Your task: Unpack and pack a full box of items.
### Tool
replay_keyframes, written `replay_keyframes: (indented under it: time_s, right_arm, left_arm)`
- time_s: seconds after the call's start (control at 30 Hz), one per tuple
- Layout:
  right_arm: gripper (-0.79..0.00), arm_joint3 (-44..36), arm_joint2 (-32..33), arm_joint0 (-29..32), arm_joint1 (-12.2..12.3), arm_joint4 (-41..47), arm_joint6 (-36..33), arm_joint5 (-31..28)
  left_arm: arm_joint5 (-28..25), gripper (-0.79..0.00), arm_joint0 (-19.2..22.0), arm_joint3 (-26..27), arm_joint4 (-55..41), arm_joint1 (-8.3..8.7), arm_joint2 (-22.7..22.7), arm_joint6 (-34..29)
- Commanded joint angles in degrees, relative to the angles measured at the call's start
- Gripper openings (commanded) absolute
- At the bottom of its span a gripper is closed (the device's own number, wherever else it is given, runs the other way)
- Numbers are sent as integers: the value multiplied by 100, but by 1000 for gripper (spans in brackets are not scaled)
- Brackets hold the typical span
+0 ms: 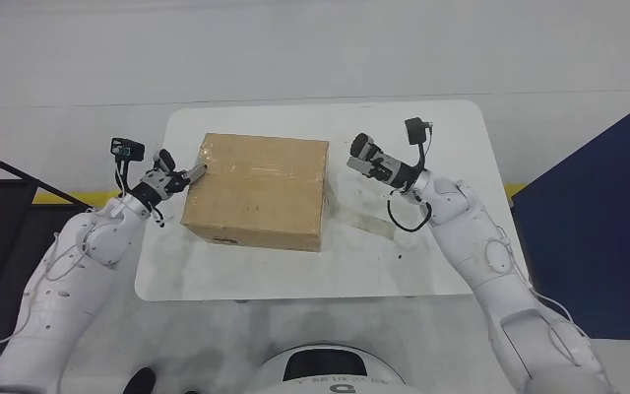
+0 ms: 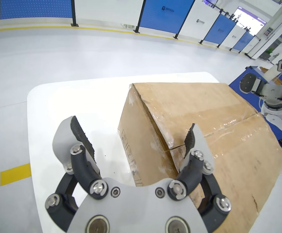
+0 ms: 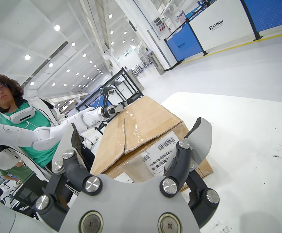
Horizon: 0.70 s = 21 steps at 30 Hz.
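White and round-cornered, the table (image 1: 394,266) carries one closed cardboard box (image 1: 261,187) near its middle, set a little toward the left arm's side. A few dark specks (image 3: 278,156) mark the tabletop on the right arm's side.

At the box's left end the left gripper (image 2: 133,123) holds nothing, its fingers spread wide. It sits up by the top edge, with one finger over the taped top and the other out over the table beside the end wall. Whether that finger touches the cardboard cannot be told. The right gripper (image 3: 136,123) is likewise spread wide with nothing between its pads. It faces the box's right end from near by, apart from it.

The box's flaps lie shut, with glossy clear tape (image 2: 229,125) running along the centre seam; at both ends the seam shows as a thin dark split. White barcode labels (image 3: 163,152) sit on the right end wall, and the wrist plate cuts off the lower part of that wall. Faint handling marks (image 2: 130,154) run down the left end wall — their lowest part is hidden behind the left wrist plate, and they are too small to make out. What the box holds is hidden.

Beyond the table lies a pale floor (image 2: 88,61) crossed by a yellow line (image 2: 66,27), with blue partition panels (image 2: 163,15) standing farther back.
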State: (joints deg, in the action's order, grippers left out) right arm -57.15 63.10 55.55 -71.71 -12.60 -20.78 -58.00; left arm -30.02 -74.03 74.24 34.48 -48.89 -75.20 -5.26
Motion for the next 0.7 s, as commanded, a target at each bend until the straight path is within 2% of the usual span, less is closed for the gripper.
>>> replay_keyframes:
  time_s: [0.0, 0.2, 0.23, 0.37, 0.67]
  right_arm:
    - [0, 0, 0, 0, 0, 0, 0, 0]
    - [0, -17, 8, 14, 5, -97, 3, 114]
    - [0, -78, 1, 48, 21, -391, -59, 269]
    - [0, -102, 151, 291, 149, -1124, -328, 248]
    - [0, -102, 167, 309, 160, -1146, -354, 242]
  left_arm:
    - [51, 0, 1, -42, -6, -16, 3, -4]
    - [85, 0, 43, -150, 14, -48, -42, -52]
    - [82, 0, 45, -161, 29, -49, -62, -56]
    - [80, 0, 45, -163, 35, -49, -69, -56]
    - [80, 0, 45, -163, 35, -49, -69, -56]
